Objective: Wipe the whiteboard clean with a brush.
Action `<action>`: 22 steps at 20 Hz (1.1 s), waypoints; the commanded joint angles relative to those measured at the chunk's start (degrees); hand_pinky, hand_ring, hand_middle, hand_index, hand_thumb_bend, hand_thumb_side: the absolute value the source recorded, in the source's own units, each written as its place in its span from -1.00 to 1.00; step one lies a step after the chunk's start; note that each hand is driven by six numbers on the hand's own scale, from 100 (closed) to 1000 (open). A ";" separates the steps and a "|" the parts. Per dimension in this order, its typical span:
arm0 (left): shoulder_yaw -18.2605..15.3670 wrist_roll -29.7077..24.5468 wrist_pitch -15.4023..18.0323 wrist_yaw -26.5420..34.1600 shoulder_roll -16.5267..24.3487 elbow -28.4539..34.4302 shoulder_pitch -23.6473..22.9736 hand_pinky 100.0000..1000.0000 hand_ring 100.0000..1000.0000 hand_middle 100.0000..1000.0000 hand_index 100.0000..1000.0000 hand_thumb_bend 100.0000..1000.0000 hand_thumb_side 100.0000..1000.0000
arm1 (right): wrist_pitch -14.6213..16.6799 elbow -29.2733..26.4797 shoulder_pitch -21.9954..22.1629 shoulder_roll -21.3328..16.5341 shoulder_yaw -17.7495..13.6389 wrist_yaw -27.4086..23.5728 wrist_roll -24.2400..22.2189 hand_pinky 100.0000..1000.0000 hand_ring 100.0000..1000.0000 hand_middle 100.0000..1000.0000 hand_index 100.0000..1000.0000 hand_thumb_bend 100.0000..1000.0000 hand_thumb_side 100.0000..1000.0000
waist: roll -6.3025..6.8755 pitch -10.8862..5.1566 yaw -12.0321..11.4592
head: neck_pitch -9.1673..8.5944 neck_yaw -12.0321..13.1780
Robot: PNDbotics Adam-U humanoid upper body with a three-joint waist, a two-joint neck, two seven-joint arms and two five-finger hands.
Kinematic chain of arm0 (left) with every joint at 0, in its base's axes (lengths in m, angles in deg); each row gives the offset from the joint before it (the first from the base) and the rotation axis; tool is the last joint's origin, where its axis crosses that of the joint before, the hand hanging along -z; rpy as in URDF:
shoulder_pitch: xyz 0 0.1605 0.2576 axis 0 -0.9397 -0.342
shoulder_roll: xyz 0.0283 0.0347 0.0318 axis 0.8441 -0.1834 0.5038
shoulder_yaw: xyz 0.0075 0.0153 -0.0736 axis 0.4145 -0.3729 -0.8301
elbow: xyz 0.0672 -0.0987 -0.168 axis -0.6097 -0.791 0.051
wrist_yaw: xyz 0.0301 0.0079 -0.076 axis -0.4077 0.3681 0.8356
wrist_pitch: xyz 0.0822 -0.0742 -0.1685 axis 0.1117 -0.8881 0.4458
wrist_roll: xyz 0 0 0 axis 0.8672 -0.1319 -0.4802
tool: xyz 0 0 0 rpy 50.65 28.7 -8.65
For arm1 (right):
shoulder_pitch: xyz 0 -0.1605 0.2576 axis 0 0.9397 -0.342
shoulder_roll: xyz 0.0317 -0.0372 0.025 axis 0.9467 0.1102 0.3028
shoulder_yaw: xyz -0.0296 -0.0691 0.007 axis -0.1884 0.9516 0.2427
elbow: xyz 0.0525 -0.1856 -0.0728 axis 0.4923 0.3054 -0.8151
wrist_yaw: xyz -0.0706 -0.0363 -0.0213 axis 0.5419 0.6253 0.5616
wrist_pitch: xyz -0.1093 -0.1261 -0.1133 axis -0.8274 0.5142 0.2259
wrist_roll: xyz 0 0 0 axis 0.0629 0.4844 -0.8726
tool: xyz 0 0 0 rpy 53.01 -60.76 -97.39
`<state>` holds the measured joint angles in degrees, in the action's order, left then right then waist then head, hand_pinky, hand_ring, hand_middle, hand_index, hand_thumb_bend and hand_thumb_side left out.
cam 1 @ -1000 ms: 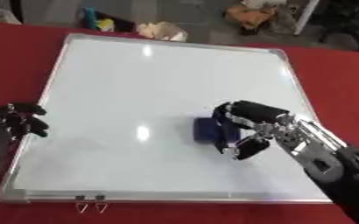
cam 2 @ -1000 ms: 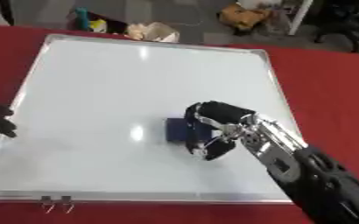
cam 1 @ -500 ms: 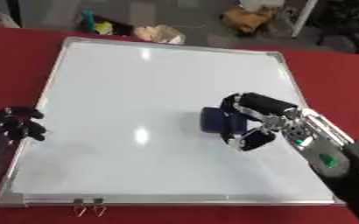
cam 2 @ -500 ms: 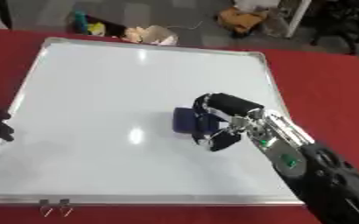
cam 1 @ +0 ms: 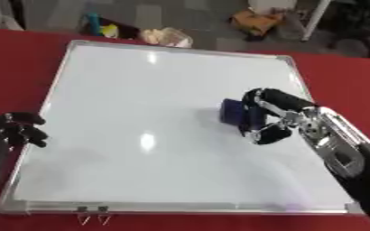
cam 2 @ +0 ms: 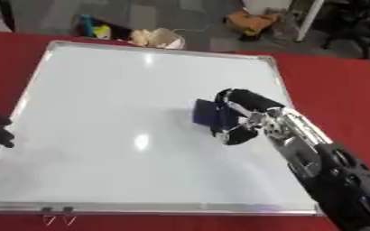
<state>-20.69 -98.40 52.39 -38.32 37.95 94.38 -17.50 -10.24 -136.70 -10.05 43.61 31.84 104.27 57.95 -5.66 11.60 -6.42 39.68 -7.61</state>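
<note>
Red table under whiteboard, no marks visible, wiping looks nearly finished. Right hand curled around blue brush right of board centre. Left hand idle at left edge, fingers curled, holding nothing.

A whiteboard on a red table fills most of the frame. Two small clips sit at the lower left, near the bottom edge. Beyond the table's far edge, on the grey floor, lie a crumpled pale bag, a yellow and blue item and a tan object at the top.
</note>
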 commanded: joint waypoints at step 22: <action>0.17 -0.52 0.30 -0.08 1.10 1.02 1.28 -0.01 0.02 0.15 0.28 0.48 1.00 | -4.16 10.14 -3.15 -2.69 -7.25 -1.36 7.45 0.53 0.35 0.19 -0.27 -1.00 -1.00 | 0.23 -0.29 -1.38 | -0.93 0.26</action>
<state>-20.48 -98.76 52.51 -38.32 37.98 94.40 -17.10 -14.25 -126.53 -12.04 43.10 25.58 103.44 64.82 -5.66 12.00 -7.80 39.50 -7.37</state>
